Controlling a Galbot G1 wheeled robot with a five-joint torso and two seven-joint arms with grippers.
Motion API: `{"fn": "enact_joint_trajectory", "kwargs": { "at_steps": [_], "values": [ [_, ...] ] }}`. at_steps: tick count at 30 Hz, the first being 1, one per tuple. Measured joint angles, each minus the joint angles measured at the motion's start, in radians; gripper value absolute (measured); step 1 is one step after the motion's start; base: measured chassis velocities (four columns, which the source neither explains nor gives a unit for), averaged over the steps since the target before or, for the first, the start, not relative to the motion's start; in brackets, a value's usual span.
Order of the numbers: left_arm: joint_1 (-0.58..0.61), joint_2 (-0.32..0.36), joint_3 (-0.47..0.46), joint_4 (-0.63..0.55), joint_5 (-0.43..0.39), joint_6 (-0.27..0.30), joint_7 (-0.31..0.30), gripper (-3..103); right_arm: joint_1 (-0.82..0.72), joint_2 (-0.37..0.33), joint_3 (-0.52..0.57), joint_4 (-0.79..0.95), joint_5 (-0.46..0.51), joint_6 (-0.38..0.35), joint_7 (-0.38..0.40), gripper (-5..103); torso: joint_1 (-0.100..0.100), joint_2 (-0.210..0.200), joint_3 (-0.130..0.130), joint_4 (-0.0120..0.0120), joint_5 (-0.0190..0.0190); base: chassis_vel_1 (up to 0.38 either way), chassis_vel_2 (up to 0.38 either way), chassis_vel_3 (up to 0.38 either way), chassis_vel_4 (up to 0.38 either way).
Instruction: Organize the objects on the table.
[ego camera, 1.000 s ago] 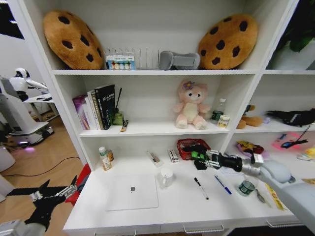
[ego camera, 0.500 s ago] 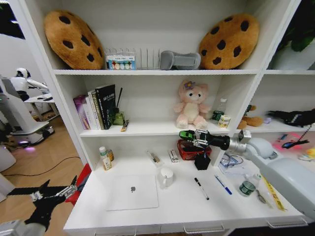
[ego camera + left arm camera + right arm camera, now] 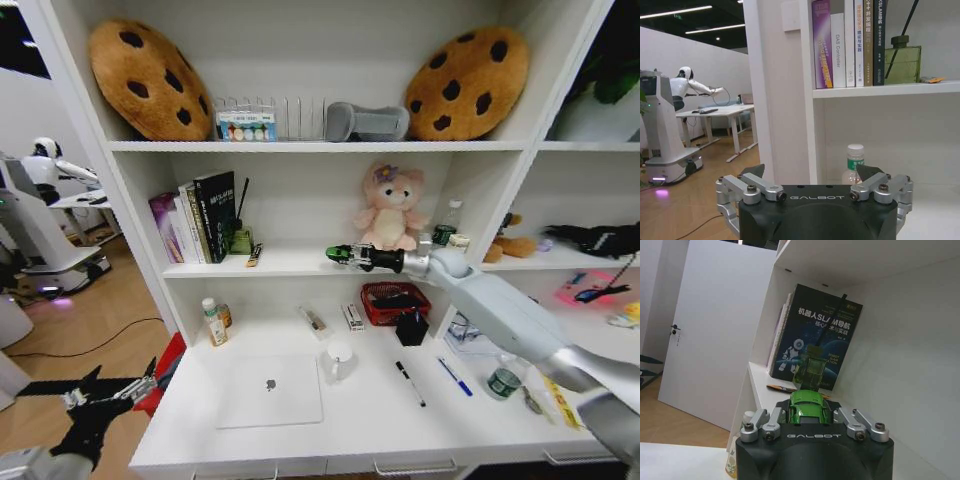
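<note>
My right gripper [image 3: 345, 254] is shut on the tiny green toy car [image 3: 338, 253], held at the level of the middle shelf, just left of the pink plush. In the right wrist view the green car [image 3: 810, 407] sits between the fingers of the right gripper [image 3: 810, 416], facing the books. On the white table [image 3: 370, 425] lie the silver laptop [image 3: 268, 390], a black pen [image 3: 408, 383], a blue pen [image 3: 453, 376] and a dark-lidded jar [image 3: 501, 381]. My left gripper [image 3: 100, 395] hangs open beyond the table's left end, also seen as the left gripper [image 3: 810, 172].
A white mug [image 3: 338, 360], a red basket [image 3: 393, 300], a small black object [image 3: 411, 328] and a bottle [image 3: 210, 322] stand on the table. Books [image 3: 200, 215] and a green glass bottle [image 3: 240, 240] occupy the middle shelf's left side.
My right arm has lifted the green car from above the table up to the middle shelf and moved it leftward. The left arm has not moved.
</note>
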Motion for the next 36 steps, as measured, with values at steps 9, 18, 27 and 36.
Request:
{"fn": "enact_joint_trajectory", "kwargs": {
  "at_steps": [9, 18, 27, 36],
  "values": [
    [0.000, 0.000, 0.000, 0.000, 0.000, 0.000, 0.000, 100, 0.026, 0.049, -0.031, -0.033, 0.005, -0.028, 0.066, 36, 0.000, 0.000, 0.000, 0.0000, 0.0000, 0.000, 0.000, 0.000, 0.000],
    [0.000, 0.000, 0.000, 0.000, 0.000, 0.000, 0.000, 100, 0.035, 0.037, -0.031, -0.023, -0.011, -0.073, 0.105, 36, 0.000, 0.000, 0.000, -0.0002, 0.0001, 0.000, 0.000, 0.000, 0.000],
    [0.000, 0.000, 0.000, 0.000, 0.000, 0.000, 0.000, 100, 0.038, 0.026, -0.042, -0.027, -0.014, -0.104, 0.156, 36, 0.000, 0.000, 0.000, -0.0001, 0.0002, 0.000, 0.000, 0.000, 0.000],
    [0.000, 0.000, 0.000, 0.000, 0.000, 0.000, 0.000, 100, 0.045, 0.031, -0.061, -0.028, -0.016, -0.122, 0.151, 36, 0.000, 0.000, 0.000, 0.0000, 0.0001, 0.000, 0.000, 0.000, 0.000]
  ]
}}
